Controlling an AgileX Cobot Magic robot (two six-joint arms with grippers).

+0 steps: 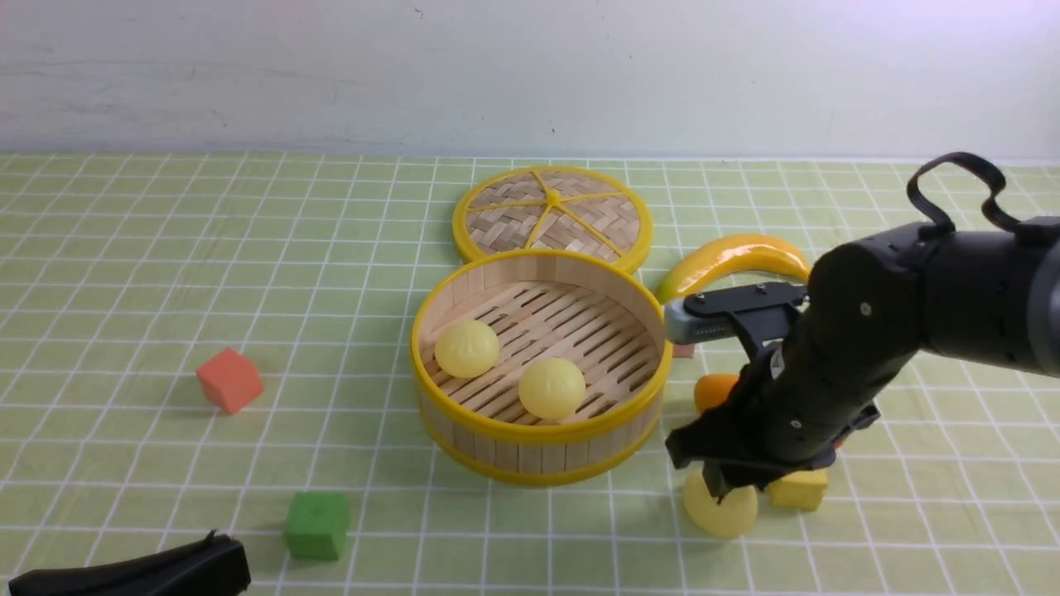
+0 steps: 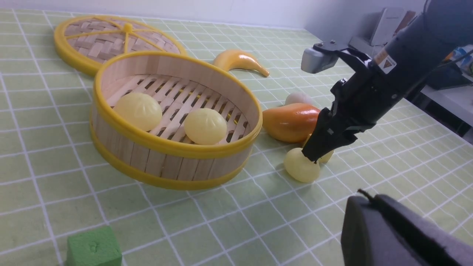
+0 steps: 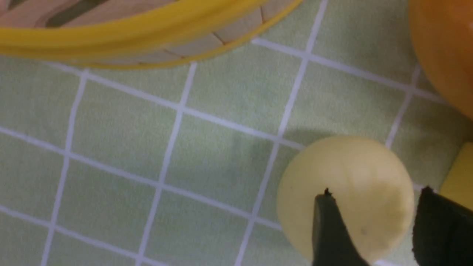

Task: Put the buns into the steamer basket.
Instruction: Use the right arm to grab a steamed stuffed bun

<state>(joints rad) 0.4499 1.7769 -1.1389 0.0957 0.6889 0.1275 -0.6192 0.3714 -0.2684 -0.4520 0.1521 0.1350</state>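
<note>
The steamer basket [image 1: 538, 430] stands mid-table with two pale yellow buns [image 1: 466, 348] [image 1: 551, 386] on its slatted floor. A third pale yellow bun [image 1: 725, 515] lies on the cloth to the basket's front right. My right gripper [image 1: 719, 488] hangs straight over it, open, fingers apart across the bun's top [image 3: 351, 177]; in the right wrist view one fingertip [image 3: 327, 207] overlaps the bun, the other sits at its edge. An off-white bun [image 2: 298, 98] lies behind the orange mango [image 2: 290, 122]. My left gripper [image 2: 364, 194] is shut and empty, raised at the table's front left [image 1: 211, 542].
A yellow cube [image 1: 799, 490] sits right beside the bun under my right gripper, the mango just behind. A banana [image 1: 733, 257] and the woven lid [image 1: 551, 215] lie beyond the basket. A red cube [image 1: 229, 379] and a green cube [image 1: 316, 524] are on the left.
</note>
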